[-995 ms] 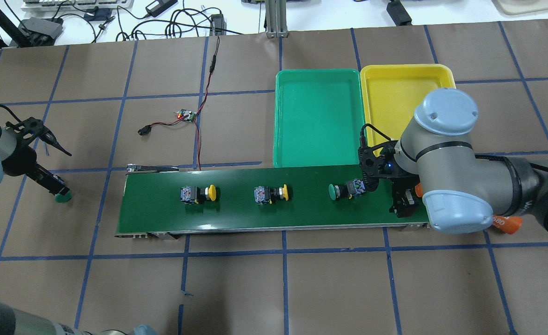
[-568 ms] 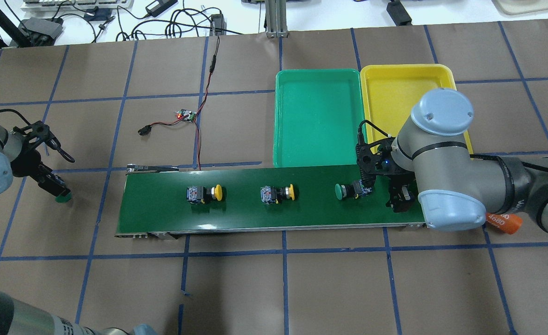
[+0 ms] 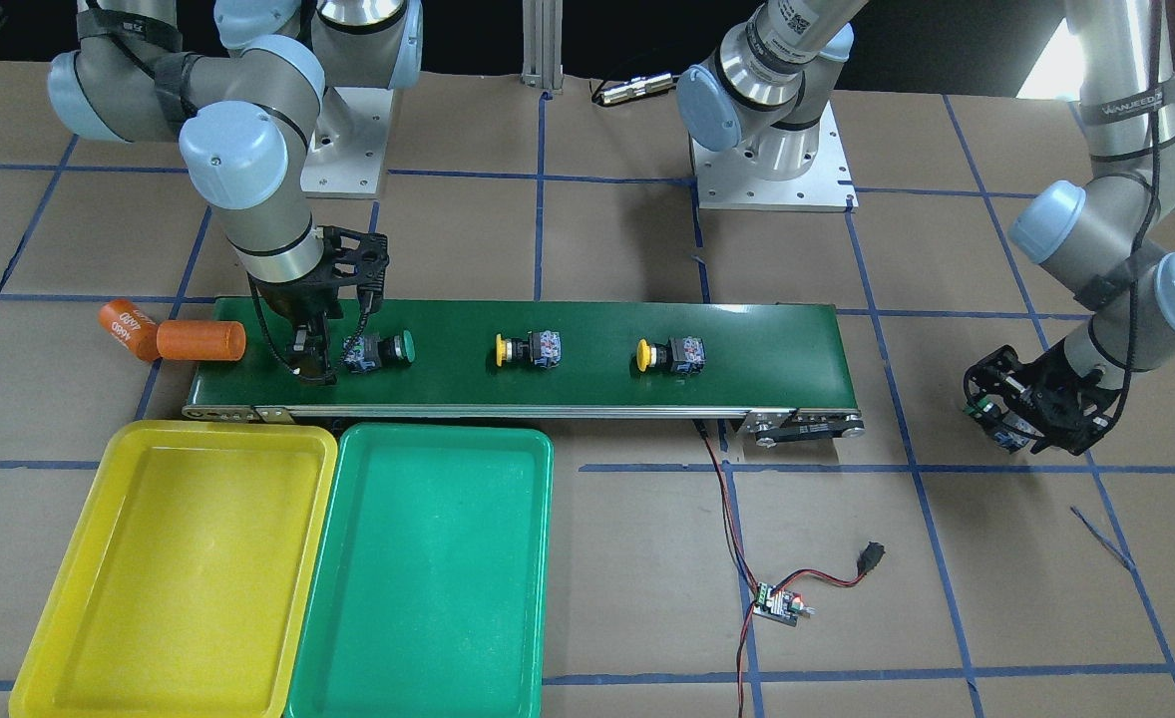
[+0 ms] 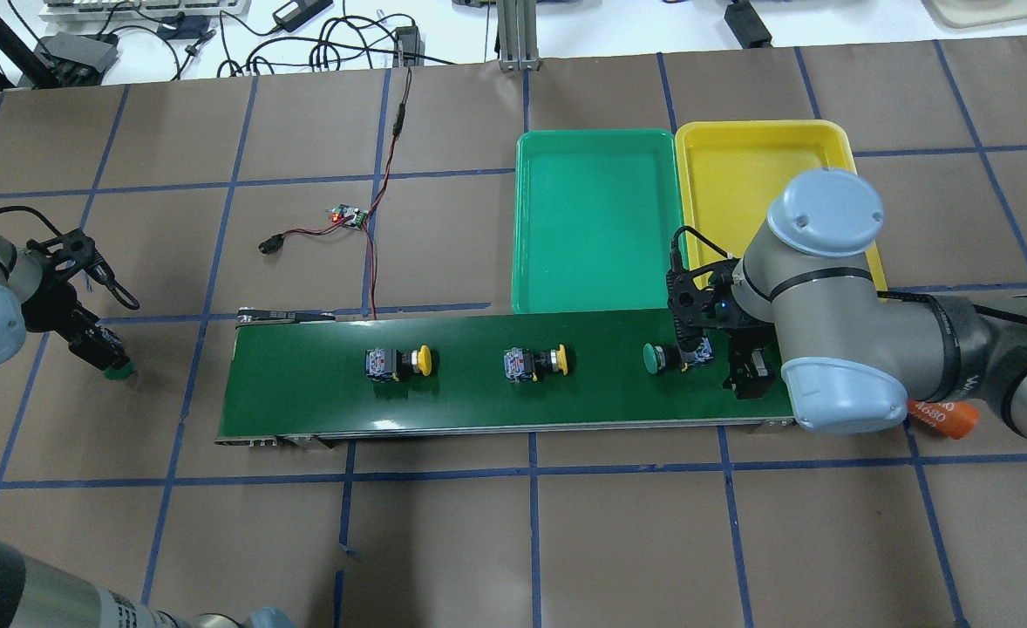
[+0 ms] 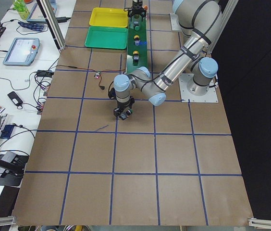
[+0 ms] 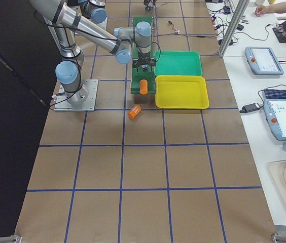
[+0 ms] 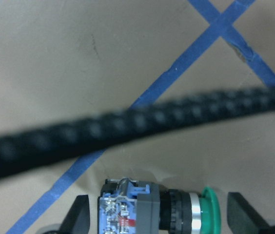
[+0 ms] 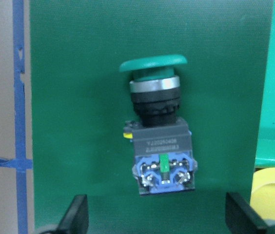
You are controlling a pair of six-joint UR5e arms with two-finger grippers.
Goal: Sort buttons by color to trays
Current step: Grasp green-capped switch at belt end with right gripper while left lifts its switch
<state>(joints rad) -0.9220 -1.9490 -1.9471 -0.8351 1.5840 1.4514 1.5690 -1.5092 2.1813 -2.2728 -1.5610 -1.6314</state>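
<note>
One green button (image 4: 663, 358) lies on its side at the right end of the belt, also in the right wrist view (image 8: 159, 131) and the front view (image 3: 380, 351). My right gripper (image 4: 747, 375) is open just beside its grey body, fingers (image 8: 76, 217) wide apart. Two yellow buttons (image 4: 398, 362) (image 4: 534, 363) lie further left on the belt. Another green button (image 7: 157, 214) lies on the table left of the belt, between the spread fingers (image 7: 76, 214) of my open left gripper (image 4: 102, 356). The green tray (image 4: 601, 218) and yellow tray (image 4: 740, 174) stand empty behind the belt.
The dark green conveyor belt (image 4: 479, 401) runs across the middle. Two orange cylinders lie at its right end, one (image 3: 198, 341) on the belt, one (image 3: 124, 324) marked 4680 on the table. A small circuit board (image 4: 348, 216) with red-black wires lies behind the belt.
All three buttons on the belt have moved to the right, toward my right gripper. The right gripper has shifted slightly toward the green button. The left gripper has barely moved.
</note>
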